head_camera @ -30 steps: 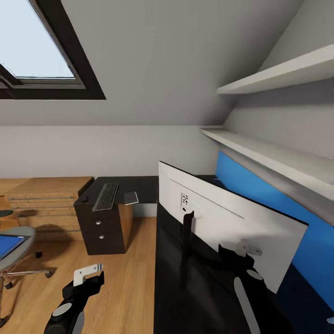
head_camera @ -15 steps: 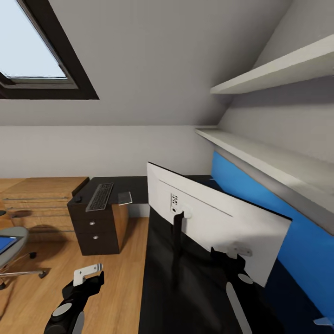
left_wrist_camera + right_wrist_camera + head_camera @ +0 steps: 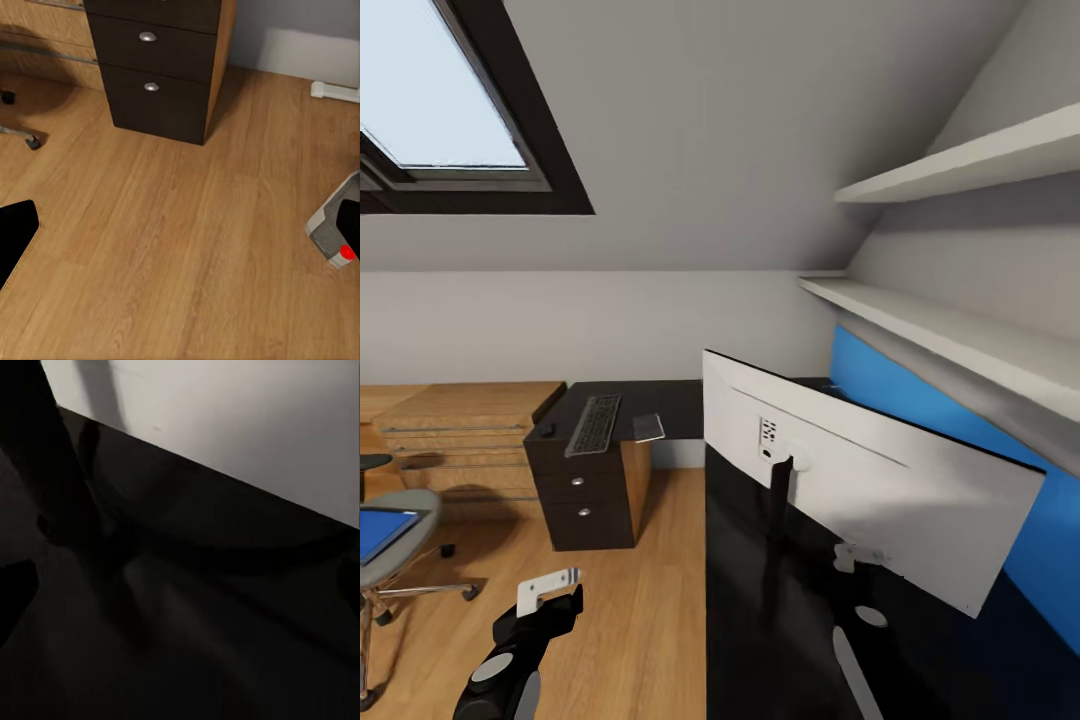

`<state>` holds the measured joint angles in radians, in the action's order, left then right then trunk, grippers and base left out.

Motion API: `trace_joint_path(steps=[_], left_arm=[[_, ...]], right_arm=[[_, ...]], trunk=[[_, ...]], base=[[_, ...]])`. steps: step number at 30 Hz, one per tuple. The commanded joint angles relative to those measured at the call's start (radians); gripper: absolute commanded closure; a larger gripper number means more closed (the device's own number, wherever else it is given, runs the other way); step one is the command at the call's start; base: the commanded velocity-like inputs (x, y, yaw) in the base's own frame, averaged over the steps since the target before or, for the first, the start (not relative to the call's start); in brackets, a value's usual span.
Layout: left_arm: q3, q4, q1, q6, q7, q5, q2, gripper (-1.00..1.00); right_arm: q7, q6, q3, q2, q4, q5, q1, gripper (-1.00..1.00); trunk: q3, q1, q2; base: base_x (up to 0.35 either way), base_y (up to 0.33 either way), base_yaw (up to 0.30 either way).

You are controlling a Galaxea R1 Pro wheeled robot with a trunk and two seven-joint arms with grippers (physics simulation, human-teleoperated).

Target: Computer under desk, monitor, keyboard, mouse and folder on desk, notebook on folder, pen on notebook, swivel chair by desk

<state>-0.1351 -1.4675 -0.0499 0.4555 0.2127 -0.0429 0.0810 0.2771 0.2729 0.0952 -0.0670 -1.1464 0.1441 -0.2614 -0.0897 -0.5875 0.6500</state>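
While the left gripper (image 3: 550, 592) hangs low over the wood floor (image 3: 630, 620), it has nothing in it, and I cannot tell how wide its black fingers are apart. I cannot tell how the right gripper stands.

One shiny black desk (image 3: 760, 610) lies just to the right of that gripper. One monitor (image 3: 870, 490) stands on it, showing its flat white back and one thin black foot (image 3: 778, 520).

Far ahead of the gripper, one slim keyboard (image 3: 593, 423) lies on the desk's far end. One small round mouse (image 3: 546, 429) sits just beside it, and one small grey notebook (image 3: 648, 427) on its other side. Below them is a black drawer unit (image 3: 582, 495) with round silver knobs.

To the gripper's left stands one grey swivel chair (image 3: 405, 520), with one flat blue folder (image 3: 382, 530) on its seat.

One small grey computer (image 3: 337, 229) with a red spot stands on the floor.
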Motion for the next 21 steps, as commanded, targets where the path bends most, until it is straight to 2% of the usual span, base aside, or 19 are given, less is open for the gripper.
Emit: trace_joint_path(steps=[1,4,6,8,9,12,18,21], left_arm=[[-0.001,-0.001,-0.001,0.005,0.004,-0.005,0.000,-1.00],[-0.002,-0.001,-0.001,0.005,0.004,-0.005,0.000,-1.00],[-0.005,-0.001,-0.001,0.004,0.004,-0.005,0.000,-1.00],[-0.010,-0.001,-0.001,0.004,0.005,-0.005,0.000,-1.00],[-0.018,-0.001,-0.001,0.003,0.005,-0.005,0.000,-1.00],[-0.021,-0.001,-0.001,0.002,0.005,-0.005,0.000,-1.00],[-0.023,-0.002,-0.001,0.001,0.005,-0.005,0.000,-1.00],[-0.023,-0.005,-0.001,0.001,0.005,-0.005,0.000,-1.00]], right_arm=[[0.009,-0.006,0.016,-0.003,0.024,0.000,-0.002,-1.00],[0.009,-0.042,0.038,-0.022,0.094,-0.027,-0.008,-1.00],[0.010,-0.083,0.048,-0.046,0.183,-0.059,-0.034,-1.00],[0.010,-0.102,0.051,-0.054,0.229,-0.074,-0.060,-1.00],[0.010,-0.141,0.053,-0.063,0.323,-0.092,-0.119,-1.00],[0.010,-0.197,0.054,-0.067,0.412,-0.098,-0.174,-1.00],[0.011,-0.377,0.053,-0.068,0.610,-0.103,-0.289,-1.00],[0.011,-0.418,0.053,-0.067,0.674,-0.104,-0.332,-1.00]], trunk=[[-0.002,0.000,0.002],[-0.002,0.000,0.002],[-0.002,0.000,0.002],[-0.002,0.000,0.002],[-0.002,0.000,0.002],[-0.002,0.000,0.002],[-0.002,0.000,0.002],[-0.002,0.000,0.002]], base=[[0.000,0.301,0.000],[0.000,0.283,0.000],[0.000,0.143,0.000],[0.000,0.080,0.000],[0.000,0.029,0.000],[0.000,0.017,0.000],[0.000,0.004,0.000],[0.000,0.000,0.000]])
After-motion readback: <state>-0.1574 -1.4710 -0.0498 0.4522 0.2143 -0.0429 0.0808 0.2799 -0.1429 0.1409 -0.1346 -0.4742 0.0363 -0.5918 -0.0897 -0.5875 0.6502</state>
